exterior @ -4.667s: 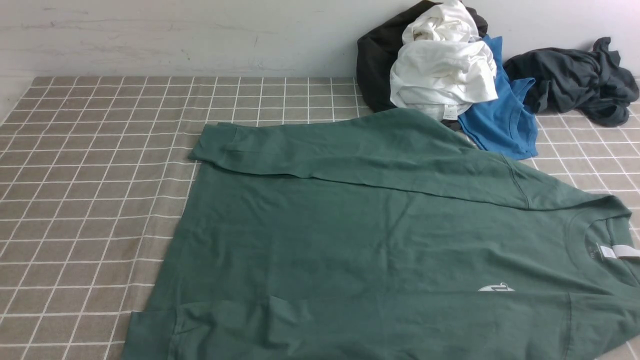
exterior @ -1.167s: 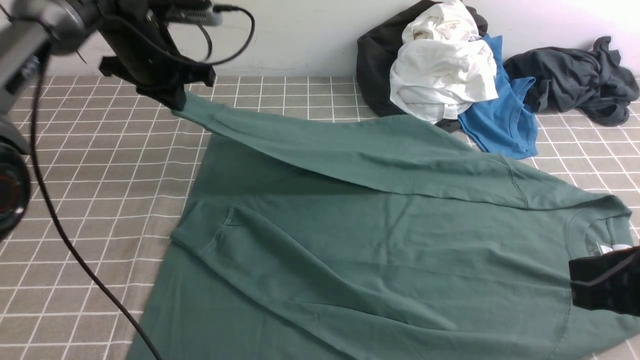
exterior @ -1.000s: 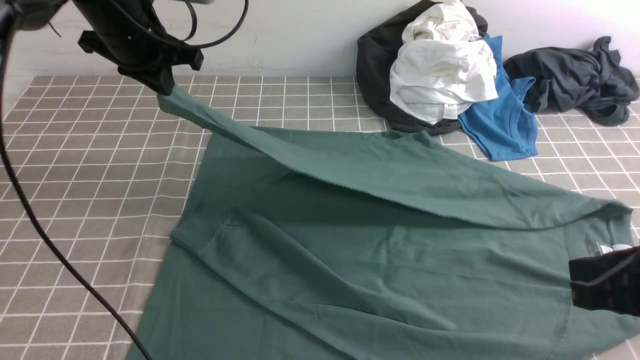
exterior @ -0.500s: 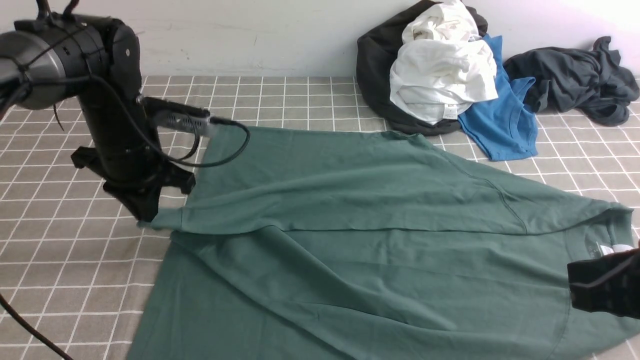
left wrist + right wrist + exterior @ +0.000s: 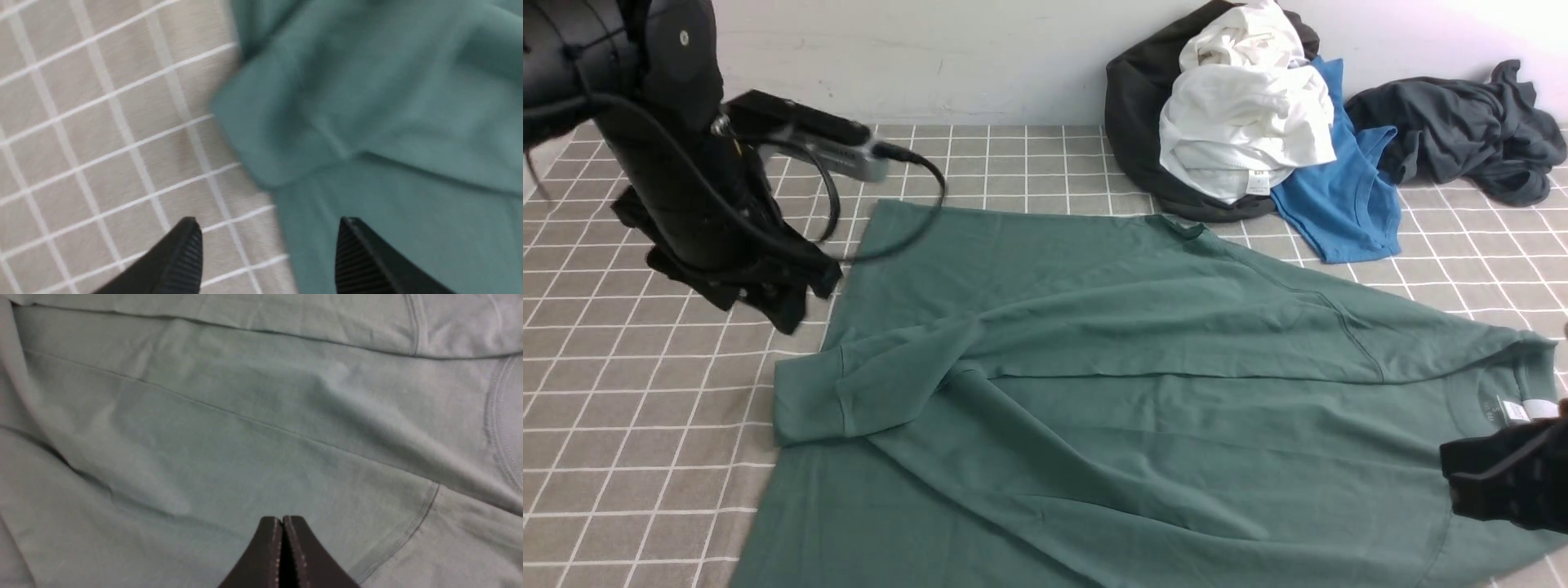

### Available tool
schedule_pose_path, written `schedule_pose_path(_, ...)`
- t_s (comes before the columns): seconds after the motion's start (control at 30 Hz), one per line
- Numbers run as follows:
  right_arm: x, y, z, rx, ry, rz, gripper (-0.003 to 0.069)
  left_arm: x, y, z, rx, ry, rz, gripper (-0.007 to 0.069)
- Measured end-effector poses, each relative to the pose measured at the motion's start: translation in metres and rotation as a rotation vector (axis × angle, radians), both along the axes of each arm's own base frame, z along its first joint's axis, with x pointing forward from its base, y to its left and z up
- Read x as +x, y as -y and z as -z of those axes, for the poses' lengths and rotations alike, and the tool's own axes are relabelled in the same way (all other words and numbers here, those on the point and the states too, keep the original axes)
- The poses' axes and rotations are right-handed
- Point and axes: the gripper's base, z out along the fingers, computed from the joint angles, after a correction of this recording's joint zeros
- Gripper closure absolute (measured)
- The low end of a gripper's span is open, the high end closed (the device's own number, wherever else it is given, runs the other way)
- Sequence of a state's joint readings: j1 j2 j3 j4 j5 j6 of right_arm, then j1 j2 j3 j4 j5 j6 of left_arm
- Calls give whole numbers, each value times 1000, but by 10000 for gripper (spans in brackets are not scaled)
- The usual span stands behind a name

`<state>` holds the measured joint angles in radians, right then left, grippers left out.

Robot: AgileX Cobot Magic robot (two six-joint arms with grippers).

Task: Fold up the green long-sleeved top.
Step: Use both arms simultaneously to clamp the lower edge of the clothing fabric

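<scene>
We see the left gripper (image 5: 267, 230) with fingers apart, near the cuff (image 5: 805, 400) of the green long-sleeved top (image 5: 1143, 392); the cuff lies free. Our right gripper (image 5: 282, 519) has its fingers pressed together above the top's body.

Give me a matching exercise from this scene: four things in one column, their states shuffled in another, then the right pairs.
1. left hand
2. right hand
3. green long-sleeved top
4. blue T-shirt

A. shut
B. spread out, both sleeves folded across the body
C. open
D. bunched beside a white garment

Pairs: 1-C, 2-A, 3-B, 4-D
</scene>
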<state>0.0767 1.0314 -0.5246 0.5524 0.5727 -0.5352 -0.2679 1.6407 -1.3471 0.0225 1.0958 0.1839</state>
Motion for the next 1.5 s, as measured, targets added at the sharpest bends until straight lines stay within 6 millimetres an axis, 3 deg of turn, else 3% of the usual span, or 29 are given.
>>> schedule_pose_path(0.1,-1,-2,0,22,-10,-6,669,-39,17,25,32,-23,232,218)
schedule_pose_path(0.13,-1,-2,0,20,-11,-9,669,-42,18,27,35,-28,248,218)
schedule_pose_path(0.2,-2,-3,0,12,-10,-42,669,-79,20,65,82,-99,450,218)
schedule_pose_path(0.27,-3,-6,0,10,-6,-73,669,-99,18,86,100,-132,521,218)
schedule_pose_path(0.37,-4,-13,0,4,-1,-125,669,-113,20,100,106,-156,548,218)
schedule_pose_path(0.53,-8,-22,0,-6,-4,-191,669,-123,24,106,148,-174,582,218)
schedule_pose_path(0.83,-8,-22,1,-22,-3,-200,664,-144,-3,136,335,-201,725,218)
schedule_pose_path(1.0,-8,-22,1,-22,-4,-201,662,-145,-5,140,339,-135,754,260)
schedule_pose_path(1.17,-8,-22,1,-38,4,-222,661,-136,0,133,313,16,688,452)
schedule_pose_path(1.3,-10,-23,2,-71,5,-282,659,-140,-2,110,270,125,609,601)
schedule_pose_path(1.4,-12,-23,3,-97,-6,-329,659,-145,-5,92,235,204,560,612)
schedule_pose_path(1.5,-20,-21,6,-210,-55,-485,649,-157,-13,71,187,278,453,610)
